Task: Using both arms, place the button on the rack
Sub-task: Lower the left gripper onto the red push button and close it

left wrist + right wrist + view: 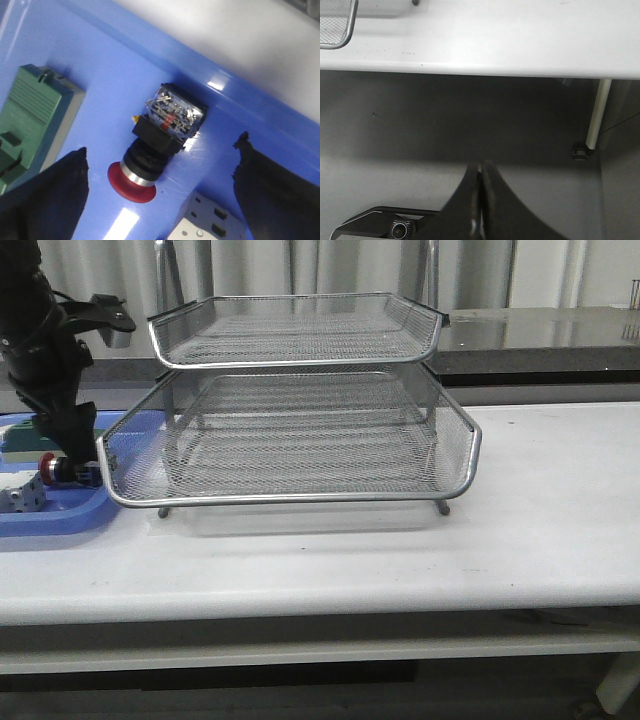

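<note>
The button (150, 155), with its red mushroom head, black-and-silver body and clear-topped rear block, lies on its side in the blue tray (150, 65). In the front view the button (55, 470) shows just below my left arm. My left gripper (160, 175) is open, its two dark fingers (50, 195) wide apart on either side of the button, not touching it. The silver wire-mesh rack (300, 410) stands mid-table, right of the tray. My right gripper (481, 172) is shut and empty, below the table's front edge over the floor; it is out of the front view.
A green block (35, 115) and a white block (205, 225) lie in the blue tray (60, 515) beside the button. The rack's corner (340, 25) and a table leg (597, 112) show in the right wrist view.
</note>
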Controlling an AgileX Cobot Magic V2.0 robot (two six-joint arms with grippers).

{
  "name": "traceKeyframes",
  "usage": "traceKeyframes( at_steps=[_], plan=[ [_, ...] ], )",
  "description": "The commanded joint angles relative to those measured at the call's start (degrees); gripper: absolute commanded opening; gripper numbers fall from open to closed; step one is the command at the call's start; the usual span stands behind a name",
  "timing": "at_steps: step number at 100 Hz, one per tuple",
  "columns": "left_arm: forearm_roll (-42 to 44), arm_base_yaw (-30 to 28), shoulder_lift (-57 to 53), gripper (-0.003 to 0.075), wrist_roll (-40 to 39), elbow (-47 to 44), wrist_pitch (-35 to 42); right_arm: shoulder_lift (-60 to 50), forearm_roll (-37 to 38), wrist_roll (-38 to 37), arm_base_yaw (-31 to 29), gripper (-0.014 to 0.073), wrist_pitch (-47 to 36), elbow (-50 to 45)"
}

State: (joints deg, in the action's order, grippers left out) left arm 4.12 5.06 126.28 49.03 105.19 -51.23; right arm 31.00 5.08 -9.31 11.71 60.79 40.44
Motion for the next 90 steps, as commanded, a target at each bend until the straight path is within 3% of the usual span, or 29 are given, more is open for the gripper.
traceKeyframes(
  at_steps=[1, 90],
  plan=[
    [-0.11, 0.35, -2.79, 0.0568, 0.42, 1.87, 3.07, 0.17, 0.80, 0.18, -0.12, -0.0067, -2.75, 1.30],
    [-1.15, -1.40, 2.88, 0.0567, 2.46, 1.87, 5.54, 0.17, 0.80, 0.18, -0.12, -0.0067, -2.75, 1.30]
  ],
)
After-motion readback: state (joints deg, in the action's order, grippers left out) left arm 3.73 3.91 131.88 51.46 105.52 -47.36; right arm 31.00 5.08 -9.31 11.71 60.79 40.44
